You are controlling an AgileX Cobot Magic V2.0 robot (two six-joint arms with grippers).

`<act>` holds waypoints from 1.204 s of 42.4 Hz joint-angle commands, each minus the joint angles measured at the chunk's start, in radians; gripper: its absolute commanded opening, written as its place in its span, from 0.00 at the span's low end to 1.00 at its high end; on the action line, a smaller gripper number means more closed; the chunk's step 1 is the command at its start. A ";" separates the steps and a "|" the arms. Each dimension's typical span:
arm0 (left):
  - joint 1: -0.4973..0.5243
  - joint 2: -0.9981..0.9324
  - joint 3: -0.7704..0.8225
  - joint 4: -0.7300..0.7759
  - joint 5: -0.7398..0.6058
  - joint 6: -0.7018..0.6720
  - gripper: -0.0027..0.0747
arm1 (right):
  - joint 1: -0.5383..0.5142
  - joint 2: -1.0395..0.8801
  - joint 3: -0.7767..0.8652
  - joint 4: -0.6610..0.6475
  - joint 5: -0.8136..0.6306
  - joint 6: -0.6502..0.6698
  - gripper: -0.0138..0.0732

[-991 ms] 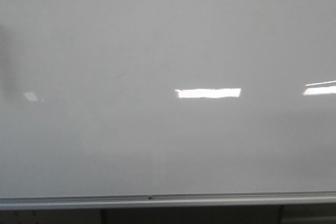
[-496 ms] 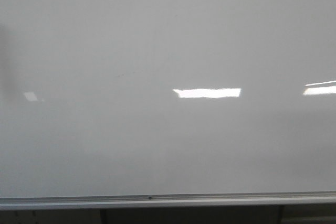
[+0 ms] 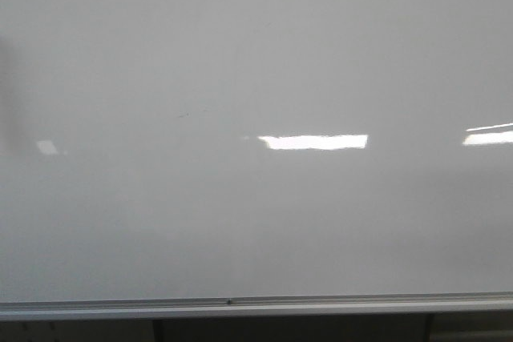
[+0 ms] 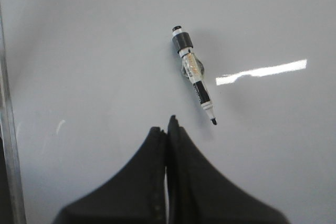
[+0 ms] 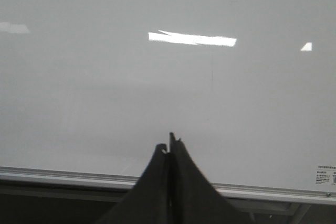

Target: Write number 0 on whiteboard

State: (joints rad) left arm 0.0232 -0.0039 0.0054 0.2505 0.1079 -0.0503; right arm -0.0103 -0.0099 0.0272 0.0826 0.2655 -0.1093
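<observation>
The marker (image 4: 193,74) on the glossy whiteboard (image 4: 94,51) looks light, stiff and slippery; the closed, empty left hand (image 4: 167,127) should grasp its middle.

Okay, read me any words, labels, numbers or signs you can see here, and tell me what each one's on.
No text can be read.
Small sticker on the whiteboard's lower corner: printed lines, too small and blurred.
Marker lying on the board: label on its barrel, too blurred.
No number 0 written on the board yet.
</observation>
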 commanded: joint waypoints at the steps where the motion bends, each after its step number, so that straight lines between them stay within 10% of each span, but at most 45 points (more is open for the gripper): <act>1: -0.007 -0.018 0.021 -0.003 -0.122 -0.003 0.01 | 0.000 -0.016 0.000 -0.007 -0.087 -0.002 0.08; 16: -0.005 -0.018 -0.012 -0.113 -0.373 -0.007 0.01 | 0.000 -0.016 -0.069 0.042 -0.176 -0.003 0.08; 33: -0.005 0.196 -0.408 -0.149 0.085 -0.007 0.01 | 0.000 0.180 -0.490 -0.013 0.078 -0.004 0.08; 45: -0.005 0.369 -0.441 -0.149 0.103 -0.007 0.02 | 0.000 0.354 -0.567 0.006 0.090 -0.004 0.08; 51: -0.005 0.371 -0.437 -0.151 0.103 -0.007 0.25 | 0.000 0.357 -0.567 0.007 0.100 -0.004 0.18</act>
State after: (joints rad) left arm 0.0232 0.3528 -0.3983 0.1069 0.2802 -0.0503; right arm -0.0103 0.3319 -0.5024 0.0827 0.4353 -0.1093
